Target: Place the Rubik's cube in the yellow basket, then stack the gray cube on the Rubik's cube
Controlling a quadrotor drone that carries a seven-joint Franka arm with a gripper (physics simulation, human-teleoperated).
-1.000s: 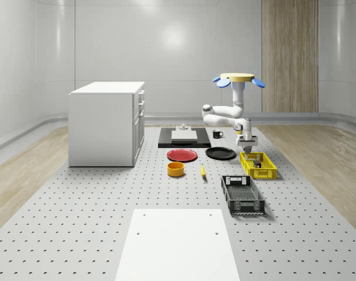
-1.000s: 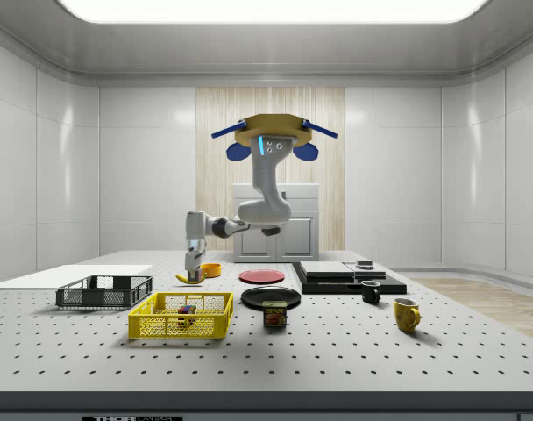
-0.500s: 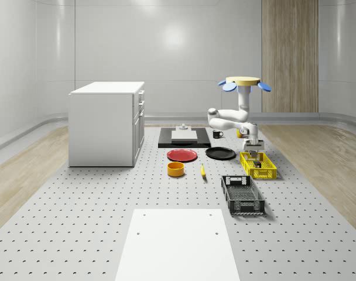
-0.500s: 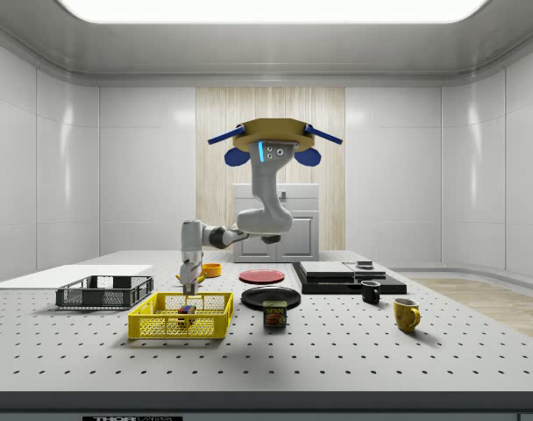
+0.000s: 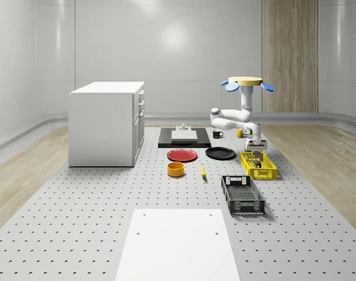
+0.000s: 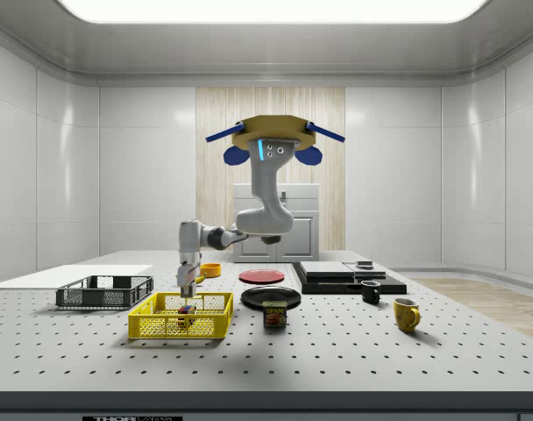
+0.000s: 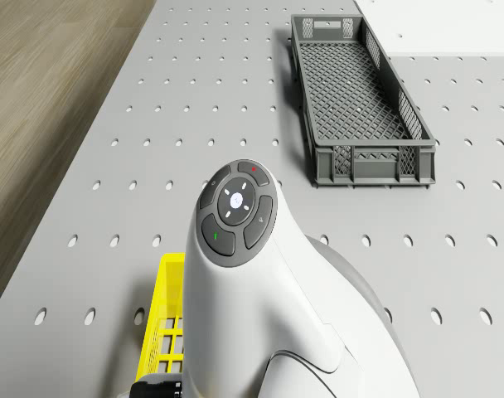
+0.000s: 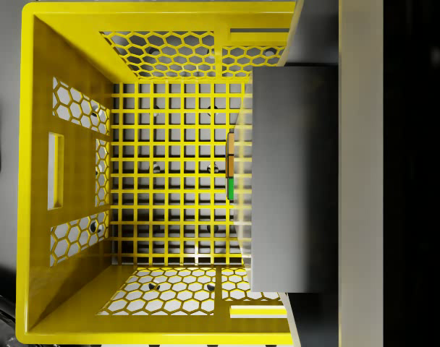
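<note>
Grey perforated bench [image 5: 78, 222], white-panelled room. Drone [image 6: 271, 145] hovers beside yellow basket [image 6: 181, 317]; fingers [image 6: 188, 290] clamped on gray cube [image 8: 292, 177] over it.

The perforated table [image 5: 78, 222] carries a yellow basket [image 5: 258, 165] and gray crate [image 5: 242, 195].

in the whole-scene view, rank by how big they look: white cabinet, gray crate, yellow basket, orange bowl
1. white cabinet, by far the largest
2. gray crate
3. yellow basket; it sits farther from the camera than the crate, so the true difference is unsure
4. orange bowl, smallest
</note>
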